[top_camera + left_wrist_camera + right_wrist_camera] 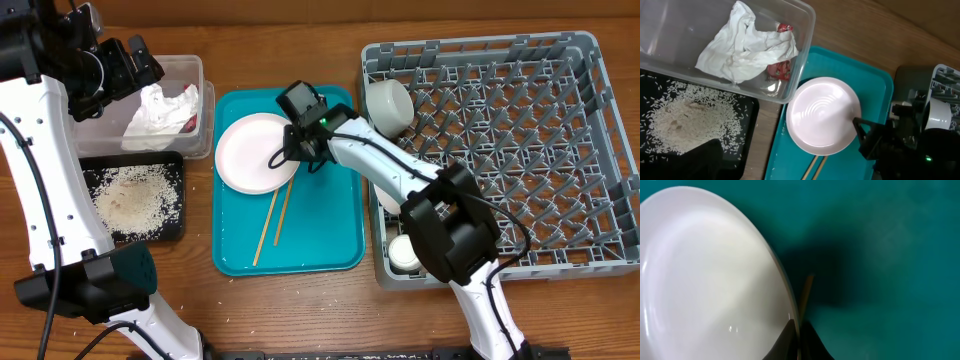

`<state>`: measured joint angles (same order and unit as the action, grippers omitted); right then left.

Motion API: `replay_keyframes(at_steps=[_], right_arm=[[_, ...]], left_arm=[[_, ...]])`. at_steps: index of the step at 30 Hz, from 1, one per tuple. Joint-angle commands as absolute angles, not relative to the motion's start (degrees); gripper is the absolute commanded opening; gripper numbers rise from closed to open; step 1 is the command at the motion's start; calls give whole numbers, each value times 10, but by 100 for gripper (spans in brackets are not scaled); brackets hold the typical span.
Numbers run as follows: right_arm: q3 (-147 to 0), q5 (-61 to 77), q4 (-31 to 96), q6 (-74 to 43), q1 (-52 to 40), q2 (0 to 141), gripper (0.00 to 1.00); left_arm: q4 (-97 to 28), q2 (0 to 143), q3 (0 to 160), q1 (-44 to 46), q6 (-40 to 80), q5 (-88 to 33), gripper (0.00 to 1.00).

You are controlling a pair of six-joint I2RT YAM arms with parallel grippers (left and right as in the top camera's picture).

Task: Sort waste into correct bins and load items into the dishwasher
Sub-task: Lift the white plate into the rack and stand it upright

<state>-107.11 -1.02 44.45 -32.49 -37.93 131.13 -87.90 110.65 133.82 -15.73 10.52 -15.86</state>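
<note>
Pink plate (pixel 250 150) beside chopsticks (pixel 270 222) on teal tray (pixel 330 225)

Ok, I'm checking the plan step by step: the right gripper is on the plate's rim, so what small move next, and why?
Probably a short straight lift of the plate. The right gripper is shut on its rim, it lies on the teal tray, and the chopsticks sit right beside that grip, so dragging sideways might scatter them.

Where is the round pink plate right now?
Overhead view: the round pink plate lies upper left on the teal plastic tray, above two thin wooden chopsticks.
</note>
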Motion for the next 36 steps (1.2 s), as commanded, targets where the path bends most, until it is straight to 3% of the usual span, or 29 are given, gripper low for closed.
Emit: replay_keyframes(at_steps=[1, 6, 13, 18, 21, 28, 36], right_arm=[[-1128, -25, 458, -284, -359, 1229, 4], [-1171, -112, 514, -273, -334, 1159, 4], [-1179, -419, 560, -248, -306, 1050, 4], [-1179, -564, 587, -112, -288, 1027, 4], [-1166, -585, 611, -53, -271, 1028, 4], [-1108, -585, 622, -42, -238, 1028, 4], [-999, -585, 521, 44, -223, 1029, 4]], left_arm=[[-878, 1103, 1344, -150, 96, -161, 100], [-878, 1103, 1344, -149, 96, -161, 100], [-878, 1103, 1344, -146, 96, -161, 100], [-878, 1104, 1344, -146, 96, -161, 100], [-878, 1103, 1344, -145, 96, -161, 100], [-878, 1103, 1344, -145, 96, -161, 100], [-878, 1103, 1344, -145, 96, -161, 100]])
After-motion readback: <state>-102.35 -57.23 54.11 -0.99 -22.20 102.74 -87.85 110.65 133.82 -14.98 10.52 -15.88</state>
